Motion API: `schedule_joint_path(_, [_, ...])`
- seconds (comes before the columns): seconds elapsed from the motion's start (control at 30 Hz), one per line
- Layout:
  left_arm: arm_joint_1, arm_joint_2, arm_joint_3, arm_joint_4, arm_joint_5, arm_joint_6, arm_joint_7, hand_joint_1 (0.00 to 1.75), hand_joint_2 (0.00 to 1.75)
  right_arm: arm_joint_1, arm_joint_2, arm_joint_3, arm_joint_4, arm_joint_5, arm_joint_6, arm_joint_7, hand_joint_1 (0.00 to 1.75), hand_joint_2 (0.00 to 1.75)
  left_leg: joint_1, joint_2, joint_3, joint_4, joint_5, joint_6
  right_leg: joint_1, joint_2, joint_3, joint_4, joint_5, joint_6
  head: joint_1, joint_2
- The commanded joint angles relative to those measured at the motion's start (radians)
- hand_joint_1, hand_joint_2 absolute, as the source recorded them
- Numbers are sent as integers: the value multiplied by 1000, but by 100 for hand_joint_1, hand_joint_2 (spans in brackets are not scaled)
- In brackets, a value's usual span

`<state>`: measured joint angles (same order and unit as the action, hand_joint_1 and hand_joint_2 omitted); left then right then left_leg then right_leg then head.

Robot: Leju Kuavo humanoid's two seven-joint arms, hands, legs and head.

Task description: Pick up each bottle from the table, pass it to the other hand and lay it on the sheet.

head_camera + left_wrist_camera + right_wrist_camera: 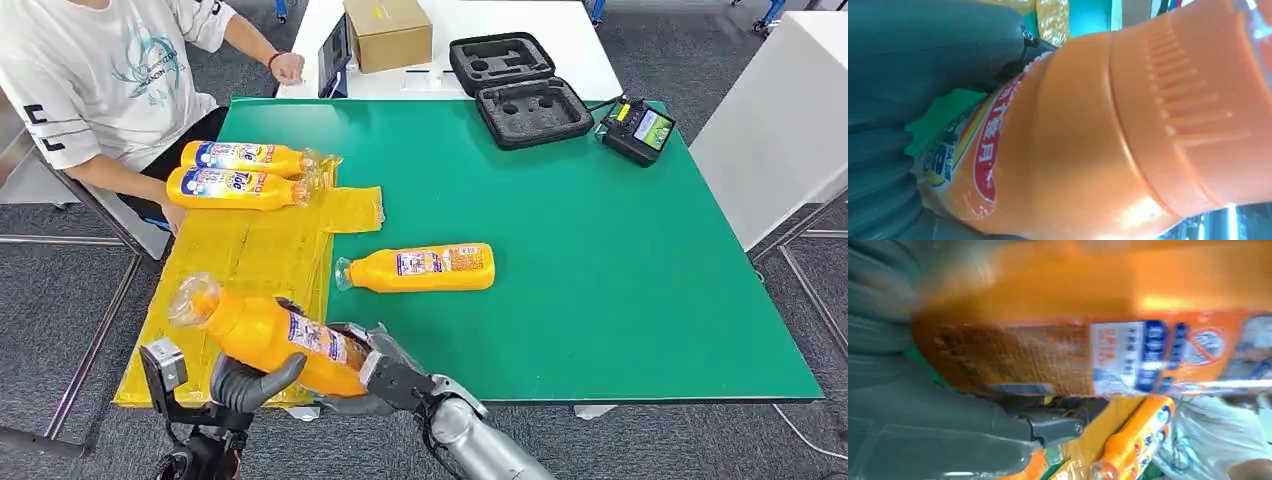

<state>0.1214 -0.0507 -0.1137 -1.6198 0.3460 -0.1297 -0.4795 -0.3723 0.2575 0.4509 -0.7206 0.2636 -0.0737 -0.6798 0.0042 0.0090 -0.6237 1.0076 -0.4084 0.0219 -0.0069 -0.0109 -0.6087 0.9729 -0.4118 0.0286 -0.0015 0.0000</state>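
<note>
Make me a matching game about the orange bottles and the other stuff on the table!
Things:
1. held bottle
2. lone bottle
3. two bottles
4. black case

Places:
A. lying side by side at the far end of the yellow sheet
B. open, at the far edge of the green table
C. between the left hand and right hand, over the sheet's near end
D. lying alone on the green table, just off the sheet

Pairs: 1-C, 2-D, 3-A, 4-B
</note>
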Motion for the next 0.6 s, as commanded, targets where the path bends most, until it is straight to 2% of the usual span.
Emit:
schedule_joint_path(0.03, [-13,-6,52,-23,-71,83,-30,175,175,-2,-23,-25,-69,-40,-52,-18,0,0,0,-1,2,0,-1,-1,0,0,2,0,-1,0,0,0])
schedule_joint_path(0.37, [-104,2,103,36,-129,153,-56,175,175,96,-59,-23,-358,-62,-38,1,0,0,0,-3,0,0,0,0,0,-2,1,0,-1,0,0,0])
schedule_joint_path(0.43, [-120,3,116,38,-181,206,-71,175,175,101,-58,-30,-382,-73,-34,-2,0,0,0,-3,2,0,0,-1,0,-2,2,0,-1,-1,0,0])
schedule_joint_path(0.6, [-206,78,184,118,-624,475,-88,175,175,172,-68,-75,-532,-196,1,-18,0,0,0,-5,4,-1,0,-1,0,-4,4,0,-2,-1,0,0])
